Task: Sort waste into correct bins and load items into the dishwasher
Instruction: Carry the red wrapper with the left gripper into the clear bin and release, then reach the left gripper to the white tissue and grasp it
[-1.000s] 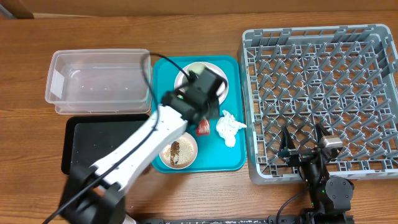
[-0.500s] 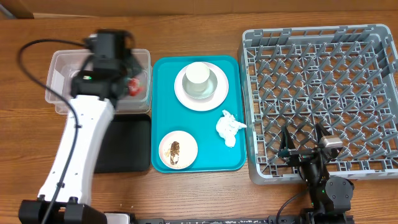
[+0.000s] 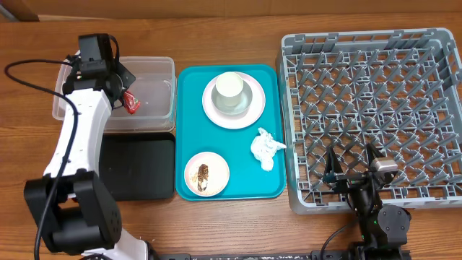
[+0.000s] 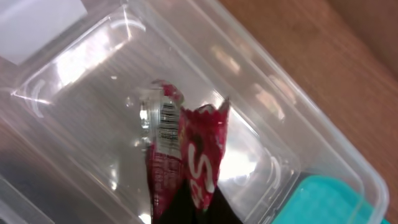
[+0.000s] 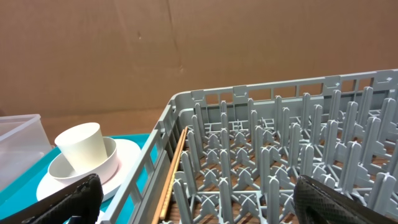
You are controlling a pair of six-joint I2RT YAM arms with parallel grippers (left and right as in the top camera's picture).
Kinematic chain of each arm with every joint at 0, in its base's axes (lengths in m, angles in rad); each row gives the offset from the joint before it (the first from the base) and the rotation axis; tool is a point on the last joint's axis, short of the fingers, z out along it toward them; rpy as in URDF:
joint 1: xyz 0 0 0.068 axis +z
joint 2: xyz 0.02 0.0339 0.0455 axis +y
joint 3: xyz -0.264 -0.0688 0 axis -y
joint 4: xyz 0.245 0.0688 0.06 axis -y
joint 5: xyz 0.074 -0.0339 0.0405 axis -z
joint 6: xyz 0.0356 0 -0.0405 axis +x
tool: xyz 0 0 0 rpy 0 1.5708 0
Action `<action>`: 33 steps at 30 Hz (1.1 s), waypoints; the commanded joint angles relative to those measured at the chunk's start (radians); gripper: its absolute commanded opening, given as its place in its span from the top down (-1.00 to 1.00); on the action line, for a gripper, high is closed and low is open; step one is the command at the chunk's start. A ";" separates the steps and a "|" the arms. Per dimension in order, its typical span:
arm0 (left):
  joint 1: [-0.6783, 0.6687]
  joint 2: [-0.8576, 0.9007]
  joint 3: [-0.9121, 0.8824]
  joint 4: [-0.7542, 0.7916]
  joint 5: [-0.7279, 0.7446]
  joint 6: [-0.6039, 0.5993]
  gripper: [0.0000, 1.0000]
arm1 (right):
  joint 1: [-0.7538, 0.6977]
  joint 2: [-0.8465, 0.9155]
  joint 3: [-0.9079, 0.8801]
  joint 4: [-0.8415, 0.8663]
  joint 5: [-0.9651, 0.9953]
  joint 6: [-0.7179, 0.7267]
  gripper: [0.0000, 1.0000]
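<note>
My left gripper (image 3: 127,92) is over the clear plastic bin (image 3: 162,108) at the back left, starting to release a red snack wrapper (image 3: 131,101). In the left wrist view the wrapper (image 4: 186,155) hangs from the jaws (image 4: 196,208) above the clear bin's floor (image 4: 93,106). The teal tray (image 3: 186,130) holds a white cup (image 3: 230,89) in a bowl on a plate (image 3: 213,108), a small plate with food scraps (image 3: 206,174), and a crumpled napkin (image 3: 266,148). My right gripper (image 3: 351,172) is open and empty at the front edge of the grey dish rack (image 3: 375,108).
A black bin (image 3: 137,167) lies in front of the clear bin. In the right wrist view a wooden chopstick (image 5: 172,176) lies inside the rack (image 5: 280,155) along its left wall, and the cup (image 5: 82,148) shows at left.
My left arm swung from the teal tray to the back left with the red wrapper, and now starts to release it over the clear bin. The right arm has not moved.
</note>
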 commanded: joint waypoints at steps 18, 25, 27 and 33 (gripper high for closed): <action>-0.240 -0.150 0.181 -0.414 0.416 0.261 -0.45 | -0.003 -0.010 -0.011 0.004 -0.003 -0.003 -1.00; -0.546 -0.092 0.147 -0.429 0.349 0.291 -0.49 | -0.003 -0.010 -0.011 0.003 -0.003 -0.003 -1.00; -0.618 -0.061 0.147 -0.422 0.284 0.287 -0.50 | -0.003 -0.010 -0.011 0.003 -0.003 -0.003 -1.00; -0.756 0.039 0.147 -0.358 0.211 0.287 -0.51 | -0.003 -0.010 -0.011 0.004 -0.003 -0.003 -1.00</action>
